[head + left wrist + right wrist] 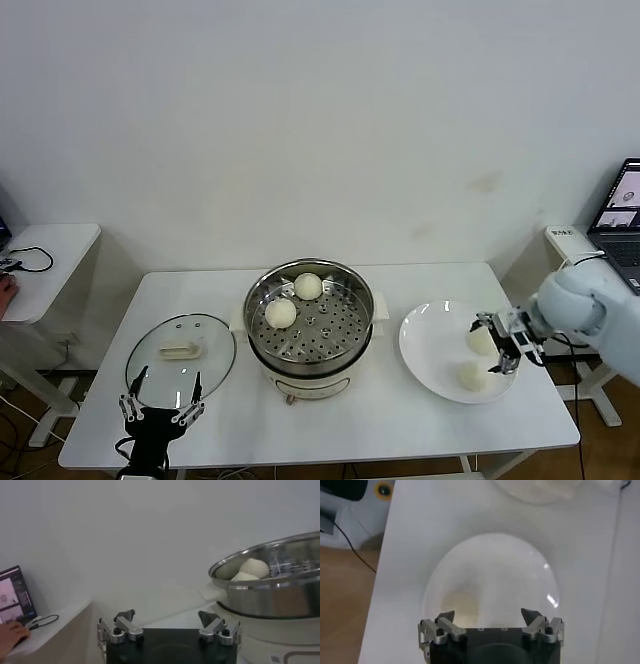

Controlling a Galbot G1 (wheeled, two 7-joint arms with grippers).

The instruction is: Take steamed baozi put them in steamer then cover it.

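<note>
The steamer (pixel 310 325) stands mid-table with two steamed baozi (pixel 308 286) (pixel 281 313) on its perforated floor. Two more baozi (pixel 479 342) (pixel 471 376) lie on the white plate (pixel 430 340) to the right. My right gripper (pixel 495 346) hangs open over the plate's far right side, right at the upper bun, with nothing held. In the right wrist view that gripper (pixel 488 615) is open above the plate (pixel 500 575), a cream bun (pixel 461 606) just beyond its fingers. My left gripper (pixel 160 405) (pixel 166 616) is open and idle at the front left, beside the steamer (pixel 270 597).
The clear glass lid (pixel 205 335) with its cream handle lies flat on the table left of the steamer, just beyond the left gripper. A side table (pixel 45 265) with cables stands at the far left, and a laptop (pixel 625 215) at the far right.
</note>
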